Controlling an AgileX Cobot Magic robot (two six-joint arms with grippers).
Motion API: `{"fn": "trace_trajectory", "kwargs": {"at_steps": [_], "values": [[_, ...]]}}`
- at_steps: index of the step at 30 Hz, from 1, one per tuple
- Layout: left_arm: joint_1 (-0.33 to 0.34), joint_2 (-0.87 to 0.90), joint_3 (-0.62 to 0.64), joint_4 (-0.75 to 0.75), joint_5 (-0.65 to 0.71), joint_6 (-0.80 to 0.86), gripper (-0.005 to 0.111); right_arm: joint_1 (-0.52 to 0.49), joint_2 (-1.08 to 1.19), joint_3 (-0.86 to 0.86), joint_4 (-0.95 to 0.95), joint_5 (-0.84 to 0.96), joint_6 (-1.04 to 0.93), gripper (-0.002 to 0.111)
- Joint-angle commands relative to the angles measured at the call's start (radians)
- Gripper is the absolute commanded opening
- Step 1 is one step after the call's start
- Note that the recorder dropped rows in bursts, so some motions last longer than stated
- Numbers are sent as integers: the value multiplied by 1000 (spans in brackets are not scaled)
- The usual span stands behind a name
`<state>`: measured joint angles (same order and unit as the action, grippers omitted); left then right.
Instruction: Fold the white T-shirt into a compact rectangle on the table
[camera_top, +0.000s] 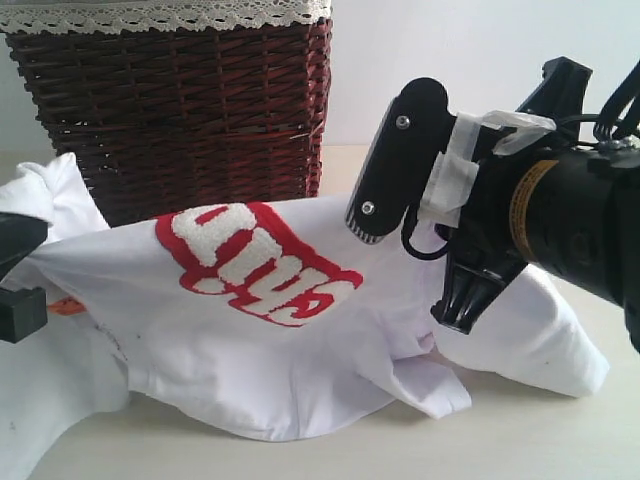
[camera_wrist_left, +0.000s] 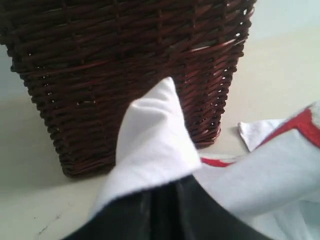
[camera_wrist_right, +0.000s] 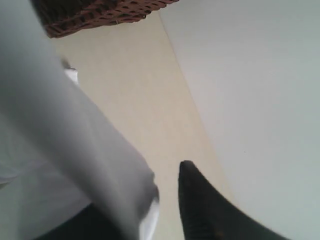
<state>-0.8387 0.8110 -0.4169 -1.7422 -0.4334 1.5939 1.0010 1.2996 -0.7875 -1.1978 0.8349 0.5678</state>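
The white shirt (camera_top: 250, 340) lies rumpled across the middle of the counter (camera_top: 500, 440), just below the wicker basket (camera_top: 180, 110) at upper left. The left end effector (camera_wrist_left: 160, 205) is clenched on a raised peak of the shirt. The right end effector (camera_wrist_right: 167, 200) stands parted, with cloth draped over one finger.

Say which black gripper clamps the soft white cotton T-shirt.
The left gripper: white T-shirt cloth peaks from its shut jaws; the right gripper stands with jaws apart.
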Motion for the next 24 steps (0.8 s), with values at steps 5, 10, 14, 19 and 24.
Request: {"fn": "trace_trajectory", "kwargs": {"at_steps": [5, 10, 14, 19, 24], "values": [[1, -8, 76, 4, -27, -16, 0, -8, -9, 2, -15, 8, 64, 54], [1, -8, 79, 4, -92, -77, 14, -8, -9, 2, -172, 175, 176, 54], [1, -8, 79, 2, -89, -80, 50, -8, -9, 2, -181, 177, 299, 54], [1, -8, 79, -2, -53, -147, 84, -8, -9, 2, -150, 120, 298, 54], [1, -6, 86, -2, 316, -135, 83, -8, -9, 2, -150, 120, 298, 54]]}}
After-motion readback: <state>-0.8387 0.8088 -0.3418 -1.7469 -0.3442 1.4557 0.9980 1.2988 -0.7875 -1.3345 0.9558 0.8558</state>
